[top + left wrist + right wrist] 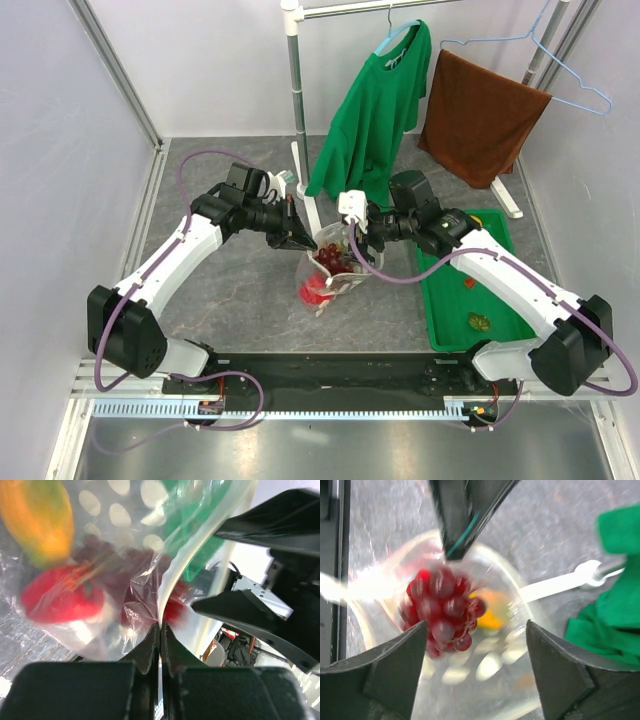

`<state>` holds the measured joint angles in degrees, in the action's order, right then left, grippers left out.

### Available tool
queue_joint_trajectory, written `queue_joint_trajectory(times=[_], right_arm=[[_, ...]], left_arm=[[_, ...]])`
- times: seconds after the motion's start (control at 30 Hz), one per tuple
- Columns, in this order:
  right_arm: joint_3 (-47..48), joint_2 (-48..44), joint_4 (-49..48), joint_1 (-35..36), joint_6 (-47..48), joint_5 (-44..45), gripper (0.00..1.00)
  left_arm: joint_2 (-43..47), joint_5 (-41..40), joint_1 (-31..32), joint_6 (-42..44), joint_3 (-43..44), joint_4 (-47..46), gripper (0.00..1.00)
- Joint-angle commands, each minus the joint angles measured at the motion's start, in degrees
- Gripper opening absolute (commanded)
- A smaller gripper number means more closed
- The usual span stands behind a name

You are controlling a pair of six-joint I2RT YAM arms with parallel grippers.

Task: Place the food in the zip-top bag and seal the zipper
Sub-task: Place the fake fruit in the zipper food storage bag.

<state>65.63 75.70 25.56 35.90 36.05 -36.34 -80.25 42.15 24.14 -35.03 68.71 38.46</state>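
Observation:
The clear dotted zip-top bag [330,272] hangs open at mid table. My left gripper [298,240] is shut on its mouth edge, the zipper [168,587], and holds it up. Inside the bag lie the red pepper [60,600], the yellow-orange mango [37,517] and the dark red grape bunch [442,610]. The grapes [330,258] show at the bag's mouth and the pepper [316,292] at its bottom. My right gripper [357,240] is open and empty, just above the bag's mouth, with the grapes below its fingers [395,665].
A flat green tray [447,300] lies at the right with small food bits [480,322] on it. A white rack [297,110] behind carries a green shirt [375,110] and a brown towel [480,115]. Walls close both sides.

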Motion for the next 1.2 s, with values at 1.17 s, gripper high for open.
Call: queue_joint_trajectory(times=[1.17], right_arm=[[7.2,18.0,21.3,-51.6,-6.6,20.9,0.94]], left_arm=[[0.3,2.9,-0.9,1.2,1.3,-1.4,0.02]])
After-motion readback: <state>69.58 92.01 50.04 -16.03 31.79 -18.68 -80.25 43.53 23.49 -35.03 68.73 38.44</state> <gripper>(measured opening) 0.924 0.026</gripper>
